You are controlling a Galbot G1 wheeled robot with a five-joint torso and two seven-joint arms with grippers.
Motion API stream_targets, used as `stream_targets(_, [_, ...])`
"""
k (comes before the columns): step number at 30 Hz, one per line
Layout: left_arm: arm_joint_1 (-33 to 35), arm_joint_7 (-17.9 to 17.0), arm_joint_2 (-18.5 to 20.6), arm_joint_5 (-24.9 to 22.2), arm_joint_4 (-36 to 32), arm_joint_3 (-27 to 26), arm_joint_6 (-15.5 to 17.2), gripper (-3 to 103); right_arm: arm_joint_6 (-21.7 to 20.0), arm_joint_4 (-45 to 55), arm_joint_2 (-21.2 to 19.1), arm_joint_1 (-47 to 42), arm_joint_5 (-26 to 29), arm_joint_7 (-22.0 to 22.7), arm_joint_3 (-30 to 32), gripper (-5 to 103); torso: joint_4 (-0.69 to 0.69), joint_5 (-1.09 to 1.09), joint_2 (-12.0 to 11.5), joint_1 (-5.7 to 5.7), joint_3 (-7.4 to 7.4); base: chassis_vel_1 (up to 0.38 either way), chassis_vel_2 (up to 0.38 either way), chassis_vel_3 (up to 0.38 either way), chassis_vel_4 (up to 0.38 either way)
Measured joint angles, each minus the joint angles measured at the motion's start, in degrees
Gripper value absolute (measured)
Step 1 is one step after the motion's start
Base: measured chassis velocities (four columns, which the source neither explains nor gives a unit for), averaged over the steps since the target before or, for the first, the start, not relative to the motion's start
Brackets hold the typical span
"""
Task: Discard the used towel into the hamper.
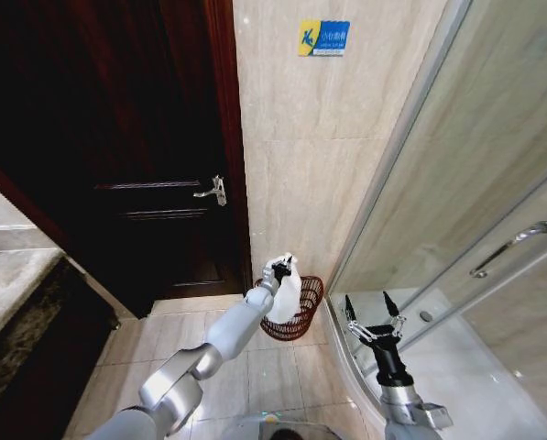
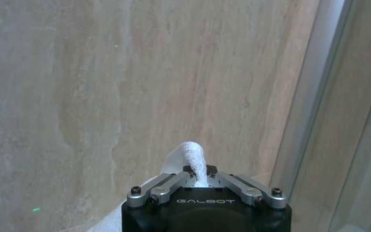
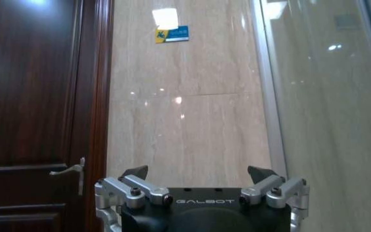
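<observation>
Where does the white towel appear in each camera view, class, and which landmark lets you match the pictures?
Head view: the towel hangs from the left gripper over the hamper, centre of the picture.
Left wrist view: the towel's end sticks up between the closed fingers, low centre.
Right wrist view: no towel there.
Shared landmark: the beige tiled wall.

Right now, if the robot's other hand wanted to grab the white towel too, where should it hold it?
Probably the loose lower part of the towel, coming from the right. It hangs straight down from the left gripper, pinched at its top, over the hamper. The open right gripper waits on that side.
</observation>
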Motion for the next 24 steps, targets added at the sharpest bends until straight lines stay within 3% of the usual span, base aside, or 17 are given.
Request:
stream_targets(16, [0.2, 0.4, 0.1, 0.1, 1.1, 0.7, -0.4, 3, 0.6, -0.9, 0.3, -0.2, -0.2, -1.2, 0.0, 100, 0.00, 0.01, 0.0, -0.01, 0.00, -0.063, 0.060, 0.073, -0.071])
stream_targets(20, [0.2, 1.9, 0.9, 0.0, 1.4, 2.5, -0.4, 3, 2.0, -1.3, 0.5, -0.2, 0.0, -2.4, -0.4, 100, 0.01, 0.05, 0.0, 0.04, 0.02, -0.181, 0.187, 0.191, -0.176])
stream_targets(21, [0.2, 2.7, 1.1, 0.0, 1.9, 3.8, -0.3, 3, 2.3, -1.4, 0.7, -0.4, 0.0, -2.9, -0.6, 100, -0.02, -0.04, 0.0, 0.05, 0.03, -0.097, 0.140, 0.121, -0.178])
stream_targets(24, [-0.3, 3.7, 1.8, -0.8, 3.2, 6.3, -0.1, 3, 2.7, -1.6, 1.0, -0.7, 0.0, -3.8, -0.7, 100, -0.03, -0.04, 0.0, 0.03, 0.00, -0.097, 0.110, 0.053, -0.104])
